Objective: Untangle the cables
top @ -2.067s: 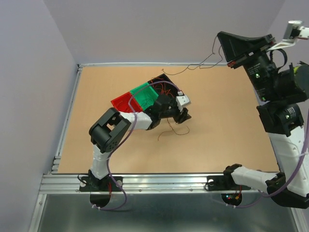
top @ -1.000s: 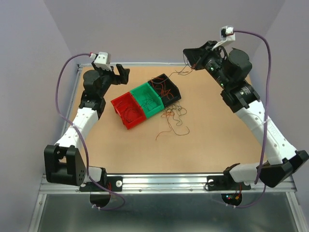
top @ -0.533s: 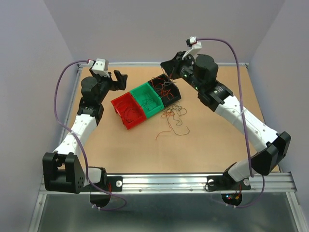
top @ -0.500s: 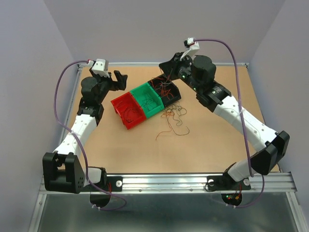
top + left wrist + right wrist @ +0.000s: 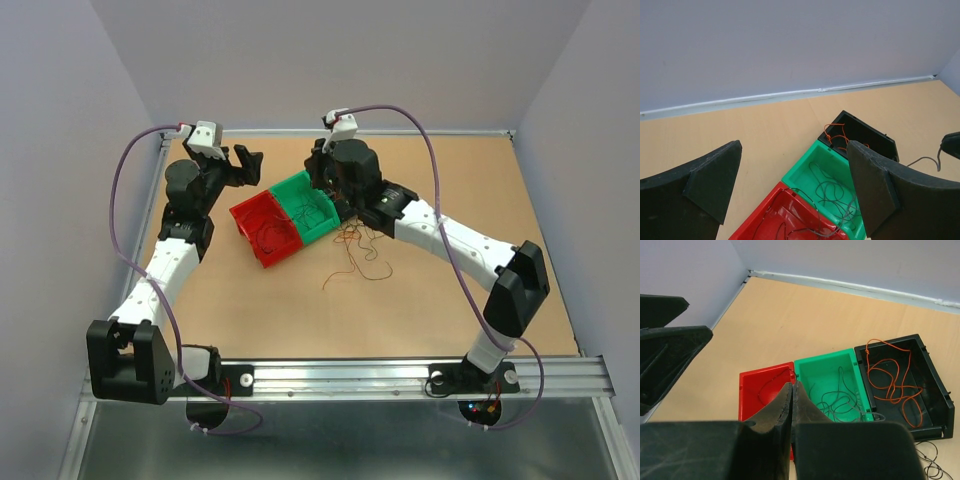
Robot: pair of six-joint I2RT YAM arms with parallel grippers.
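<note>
Thin curly cables lie in a loose tangle [image 5: 362, 243] on the table in front of the bins. A red bin [image 5: 262, 235], a green bin [image 5: 300, 208] and a black bin [image 5: 935, 405] stand in a row. Dark cables [image 5: 840, 402] lie in the green bin, orange cable [image 5: 890, 385] in the black one, and a dark one [image 5: 790, 220] in the red. My right gripper [image 5: 318, 178] hovers over the green bin, jaws pressed shut [image 5: 792, 385]; a thin dark cable [image 5: 925, 160] trails from it. My left gripper [image 5: 250, 162] is open and empty [image 5: 794, 145], high behind the red bin.
The purple back wall and its white seam [image 5: 790, 94] run just behind the bins. The left wall [image 5: 690, 270] is close to the left gripper. More loose cable shows at the black bin's near corner [image 5: 932, 460]. The right forearm [image 5: 440, 235] stretches across the table's right half.
My right arm has swung from the back right leftward and down, arriving over the green bin with its jaws shut. My left gripper has moved up and over to the back left from the middle of the table.
</note>
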